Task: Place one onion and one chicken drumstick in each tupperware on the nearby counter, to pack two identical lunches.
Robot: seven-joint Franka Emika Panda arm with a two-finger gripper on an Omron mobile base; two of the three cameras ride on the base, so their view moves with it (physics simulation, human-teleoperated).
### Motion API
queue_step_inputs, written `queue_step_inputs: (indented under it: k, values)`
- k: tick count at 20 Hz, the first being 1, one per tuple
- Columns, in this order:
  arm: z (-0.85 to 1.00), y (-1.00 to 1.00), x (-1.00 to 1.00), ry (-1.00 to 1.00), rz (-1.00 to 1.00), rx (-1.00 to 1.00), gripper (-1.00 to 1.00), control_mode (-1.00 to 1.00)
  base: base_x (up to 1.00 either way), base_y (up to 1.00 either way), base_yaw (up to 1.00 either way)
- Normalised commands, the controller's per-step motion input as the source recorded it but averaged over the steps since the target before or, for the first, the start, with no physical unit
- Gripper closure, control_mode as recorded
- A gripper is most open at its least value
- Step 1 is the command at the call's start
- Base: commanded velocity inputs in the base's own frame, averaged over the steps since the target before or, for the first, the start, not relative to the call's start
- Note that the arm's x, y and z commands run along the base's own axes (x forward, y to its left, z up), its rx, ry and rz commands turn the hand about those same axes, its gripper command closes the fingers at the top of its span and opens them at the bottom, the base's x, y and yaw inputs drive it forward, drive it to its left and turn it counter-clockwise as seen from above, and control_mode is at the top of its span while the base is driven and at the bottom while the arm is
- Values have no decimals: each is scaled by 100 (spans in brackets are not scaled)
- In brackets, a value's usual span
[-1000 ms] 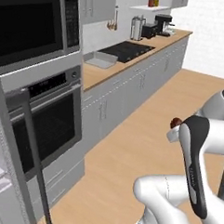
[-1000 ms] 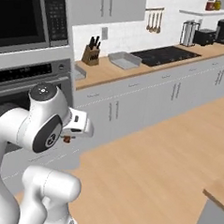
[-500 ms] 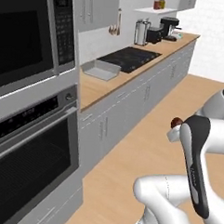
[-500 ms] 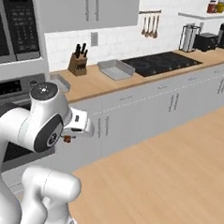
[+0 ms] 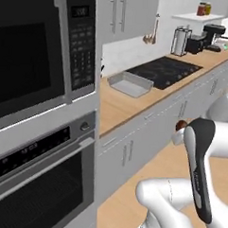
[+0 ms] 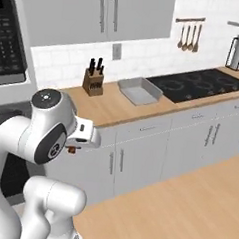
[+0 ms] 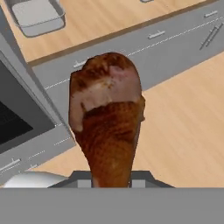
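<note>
Carrying a chicken drumstick [image 7: 107, 118] toward the wooden surface [image 6: 117, 107], I am mid-task. One grey tupperware [image 6: 139, 90] sits there beside the black cooktop [image 6: 204, 82], and it looks empty, so packing seems barely begun. My gripper [image 7: 111, 177] is clamped tight on the drumstick's thin end, meaty end pointing away, well short of the tray.
</note>
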Motion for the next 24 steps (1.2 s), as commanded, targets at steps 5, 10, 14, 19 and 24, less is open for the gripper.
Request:
queue_step_inputs:
  k: [5, 10, 14, 19, 24]
  values:
    - [0, 0, 0, 0, 0, 0, 100, 100, 95, -3, 87]
    - [0, 0, 0, 0, 0, 0, 100, 100, 62, -51, 78]
    - [0, 0, 0, 0, 0, 0, 100, 100, 0, -100, 55]
    - [0, 0, 0, 0, 0, 0, 100, 100, 55, -82, 46]
    - [0, 0, 0, 0, 0, 0, 100, 100, 83, -4, 19]
